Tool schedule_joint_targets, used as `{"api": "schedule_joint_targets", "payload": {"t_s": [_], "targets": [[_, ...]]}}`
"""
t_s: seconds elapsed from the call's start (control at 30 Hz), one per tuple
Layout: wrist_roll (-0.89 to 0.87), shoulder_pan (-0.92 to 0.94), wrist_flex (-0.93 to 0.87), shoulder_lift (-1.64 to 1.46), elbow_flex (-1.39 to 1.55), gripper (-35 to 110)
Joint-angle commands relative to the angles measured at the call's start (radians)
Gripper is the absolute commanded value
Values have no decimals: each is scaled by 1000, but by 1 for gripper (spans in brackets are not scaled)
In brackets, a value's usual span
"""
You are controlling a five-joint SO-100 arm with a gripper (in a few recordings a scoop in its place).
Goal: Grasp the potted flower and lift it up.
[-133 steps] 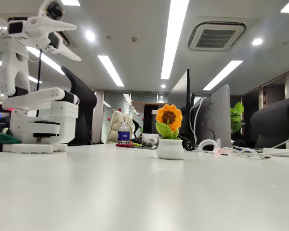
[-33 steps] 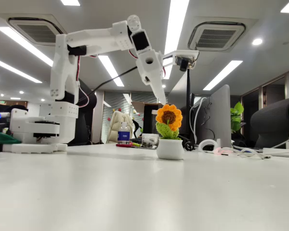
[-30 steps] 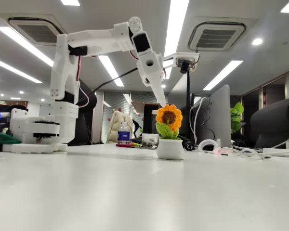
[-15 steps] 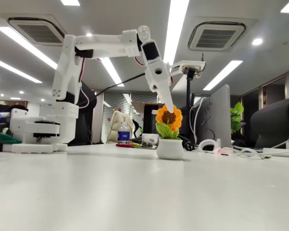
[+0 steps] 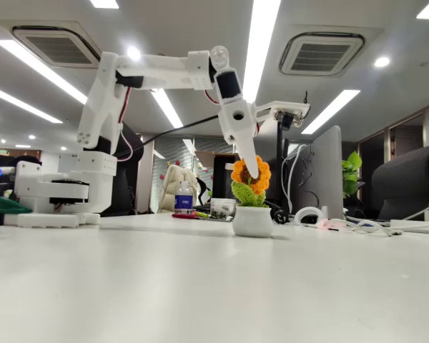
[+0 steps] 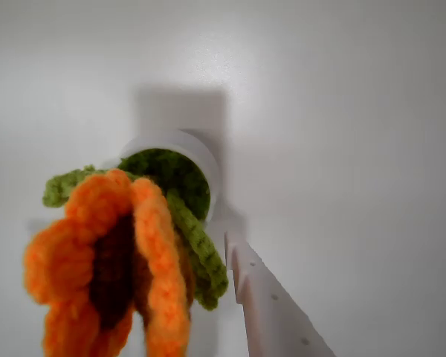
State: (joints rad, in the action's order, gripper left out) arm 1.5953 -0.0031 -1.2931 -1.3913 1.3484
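Note:
The potted flower [image 5: 251, 187], a crocheted sunflower with orange petals, a brown centre and green leaves in a rounded white pot [image 5: 252, 221], stands upright on the white table. My white gripper [image 5: 252, 171] hangs down from above, one pointed finger crossing the flower head in the fixed view. In the wrist view I look down on the flower head [image 6: 108, 271] and the pot's rim [image 6: 197, 152]. One white finger [image 6: 271, 305] lies just right of the leaves. The other finger is out of frame, so the jaws stand apart with nothing gripped.
The arm's base [image 5: 57, 189] stands at the table's far left. Behind the pot are a water bottle [image 5: 184, 196], monitors [image 5: 322, 175], a large-leaved green plant [image 5: 352, 171] and cables [image 5: 322, 218]. The near part of the table [image 5: 200, 286] is bare.
The arm has unfolded, reached right and come down. The finger tip, above and left of the flower earlier, now overlaps the flower head. The pot has not moved.

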Motion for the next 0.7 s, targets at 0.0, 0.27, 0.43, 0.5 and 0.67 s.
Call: {"api": "schedule_joint_targets", "payload": {"t_s": [0.0,0.27,0.43,0.5,0.67], "targets": [[6,8,5,-6,-34,67],[-3,-12,5,6,-32,67],[-11,-20,5,6,-31,67],[-12,-20,5,6,-29,67],[-12,-21,5,5,-29,67]]}}
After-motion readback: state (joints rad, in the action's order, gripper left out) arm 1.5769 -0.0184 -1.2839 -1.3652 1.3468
